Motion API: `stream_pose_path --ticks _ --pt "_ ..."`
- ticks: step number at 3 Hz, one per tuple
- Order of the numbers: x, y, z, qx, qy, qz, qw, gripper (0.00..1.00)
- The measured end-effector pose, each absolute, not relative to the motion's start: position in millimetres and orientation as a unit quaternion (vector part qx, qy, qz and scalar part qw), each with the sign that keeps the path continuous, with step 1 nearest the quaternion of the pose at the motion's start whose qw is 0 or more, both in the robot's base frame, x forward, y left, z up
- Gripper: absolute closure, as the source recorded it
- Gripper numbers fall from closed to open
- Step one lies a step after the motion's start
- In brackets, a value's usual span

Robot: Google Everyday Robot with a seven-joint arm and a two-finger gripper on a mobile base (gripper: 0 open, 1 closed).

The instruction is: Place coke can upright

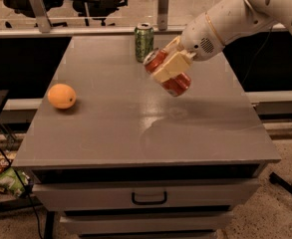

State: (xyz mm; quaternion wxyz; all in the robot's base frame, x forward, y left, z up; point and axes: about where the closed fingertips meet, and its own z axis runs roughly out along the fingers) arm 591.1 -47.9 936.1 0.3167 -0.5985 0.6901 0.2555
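My gripper (166, 71) hangs above the desk (110, 128) — fingers (173, 63) clamped across the middle of the coke can (179, 84) — it tilts, off the surface.

The coke can (178, 84) is a red aluminium drink can with silver ends. It sits a little right of the centre of the frame, in the upper half. It does not touch the worktop (135, 128); it hangs in the air above the middle of it. The can is tilted: one silver end points to the upper left and the other end to the lower right. The gripper (164, 66) comes in from the upper right and clamps the can around its middle, so a cream finger hides part of the red side.
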Motion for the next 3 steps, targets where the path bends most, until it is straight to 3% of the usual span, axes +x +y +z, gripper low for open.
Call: stream_pose_path --ticks 1,3 --pt "594.6 -51.2 937.8 -0.569 0.653 0.304 0.397 1.0" --pt "594.4 -60.9 928.0 -0.543 0.599 0.34 0.48 1.0"
